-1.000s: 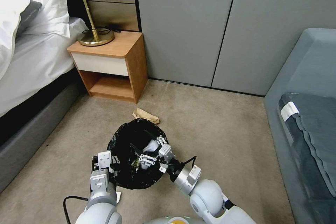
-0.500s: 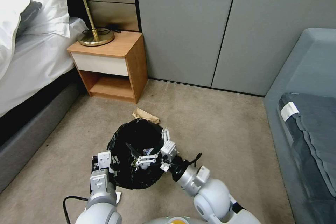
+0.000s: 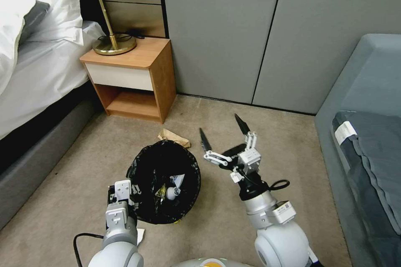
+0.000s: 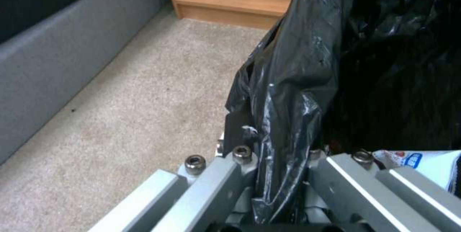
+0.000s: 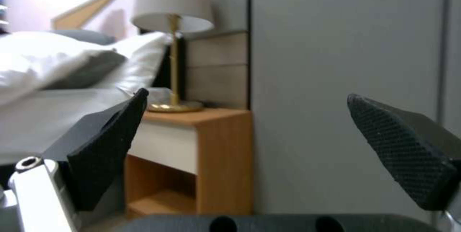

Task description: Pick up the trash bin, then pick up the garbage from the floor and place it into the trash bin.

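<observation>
The trash bin, lined with a crinkly black bag, hangs just above the carpet. My left gripper is shut on its near-left rim; the left wrist view shows the bag pinched between the fingers. Inside the bin lie a small white bottle, a white wrapper and other litter. Crumpled brown paper garbage lies on the floor just beyond the bin. My right gripper is raised to the right of the bin, open and empty, its black fingertips spread wide.
A wooden nightstand with a brass lamp stands at the back left beside the bed. Grey wall panels run behind. A grey sofa lines the right side. Open carpet lies ahead.
My right gripper has lifted out of the bin and swung right and forward, now open over the carpet. The white bottle now lies in the bin. The left gripper keeps its hold.
</observation>
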Motion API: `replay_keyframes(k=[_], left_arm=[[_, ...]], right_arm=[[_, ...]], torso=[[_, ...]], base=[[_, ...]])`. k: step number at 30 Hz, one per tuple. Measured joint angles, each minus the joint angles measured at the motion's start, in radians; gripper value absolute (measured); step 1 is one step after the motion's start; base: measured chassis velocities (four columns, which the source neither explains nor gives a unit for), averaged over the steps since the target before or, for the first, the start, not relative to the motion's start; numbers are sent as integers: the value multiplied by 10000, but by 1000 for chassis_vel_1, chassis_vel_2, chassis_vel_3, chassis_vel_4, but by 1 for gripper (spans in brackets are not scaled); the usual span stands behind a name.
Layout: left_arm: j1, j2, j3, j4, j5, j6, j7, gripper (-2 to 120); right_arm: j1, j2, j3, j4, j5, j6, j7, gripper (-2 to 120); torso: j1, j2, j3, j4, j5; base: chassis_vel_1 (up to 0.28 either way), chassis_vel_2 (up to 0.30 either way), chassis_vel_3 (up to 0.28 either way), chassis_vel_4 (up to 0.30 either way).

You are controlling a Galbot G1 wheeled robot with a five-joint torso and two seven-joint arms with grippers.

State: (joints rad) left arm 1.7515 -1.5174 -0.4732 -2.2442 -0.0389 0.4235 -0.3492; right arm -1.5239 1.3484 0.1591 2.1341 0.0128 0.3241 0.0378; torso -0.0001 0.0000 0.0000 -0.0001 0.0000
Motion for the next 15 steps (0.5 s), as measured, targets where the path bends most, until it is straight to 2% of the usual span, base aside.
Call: replay_keyframes(k=[15], left_arm=[[-18, 55, -92, -186, -316, 112, -34, 1]], right_arm=[[-340, 383, 552, -829, -254, 637, 137, 100]], torso=[[0, 0, 0, 0, 0]], base=[[0, 0, 0, 0]])
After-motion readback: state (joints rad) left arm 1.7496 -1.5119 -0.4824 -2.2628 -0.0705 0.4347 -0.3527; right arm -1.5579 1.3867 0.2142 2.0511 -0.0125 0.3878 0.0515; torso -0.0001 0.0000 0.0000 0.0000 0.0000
